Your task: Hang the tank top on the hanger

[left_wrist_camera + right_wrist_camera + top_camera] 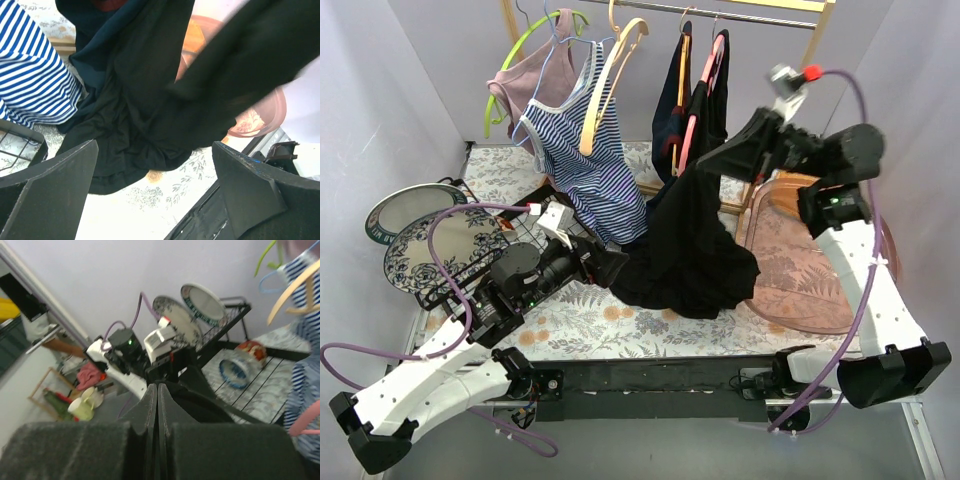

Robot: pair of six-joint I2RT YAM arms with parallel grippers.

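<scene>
The black tank top (pixel 690 250) hangs from my right gripper (pixel 706 158), and its lower part is heaped on the floral table cloth. In the right wrist view the right gripper (pixel 158 386) is shut, with black fabric (pixel 200 400) coming out from between its fingers. My left gripper (pixel 613 265) is open and empty at the left edge of the heap. In the left wrist view the left gripper (pixel 155 146) faces the black cloth (pixel 145 115) without touching it. The cream hanger (pixel 610 85) hangs bare on the rail, in front of the striped top.
A blue-and-white striped tank top (pixel 590 170) hangs beside the lime-green hanger (pixel 530 50). Dark garments on a pink hanger (pixel 705 80) hang right of the cream one. A dish rack with plates (pixel 430 245) stands at the left. A pink tray (pixel 800 260) lies at the right.
</scene>
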